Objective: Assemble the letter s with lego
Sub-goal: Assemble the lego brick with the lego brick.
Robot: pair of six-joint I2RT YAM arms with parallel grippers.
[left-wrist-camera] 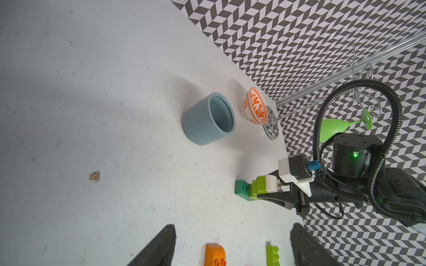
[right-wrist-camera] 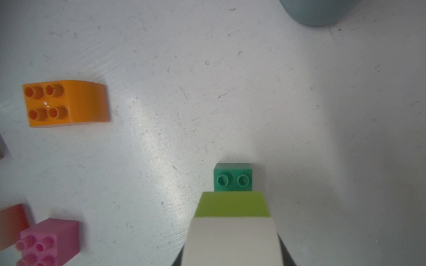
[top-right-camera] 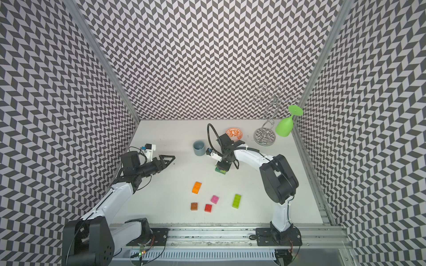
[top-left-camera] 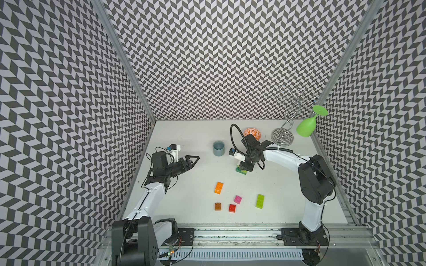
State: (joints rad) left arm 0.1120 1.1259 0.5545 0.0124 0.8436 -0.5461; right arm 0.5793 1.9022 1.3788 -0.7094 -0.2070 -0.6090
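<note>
The lego stack stands mid-table: a dark green brick (right-wrist-camera: pixel 232 177) at the bottom, a lime green brick (right-wrist-camera: pixel 231 203) on it, and a white brick (left-wrist-camera: pixel 272 184) on top. My right gripper (top-left-camera: pixel 244 167) points down over the stack and is shut on the white brick (right-wrist-camera: pixel 232 239). Nearer the front lie loose bricks: orange (top-left-camera: pixel 219 187), brown (top-left-camera: pixel 218 206), red (top-left-camera: pixel 232 208), pink (top-left-camera: pixel 238 199) and an oblong lime one (top-left-camera: pixel 260 201). My left gripper (top-left-camera: pixel 194 159) hovers open and empty at the left, well apart from the bricks.
A grey-blue cup (top-left-camera: pixel 218 148) stands just behind and left of the stack. An orange patterned bowl (top-left-camera: pixel 252 133) sits behind the right wrist. A wire glass rack (top-left-camera: pixel 282 138) with a hanging green wine glass (top-left-camera: pixel 306 127) fills the back right corner.
</note>
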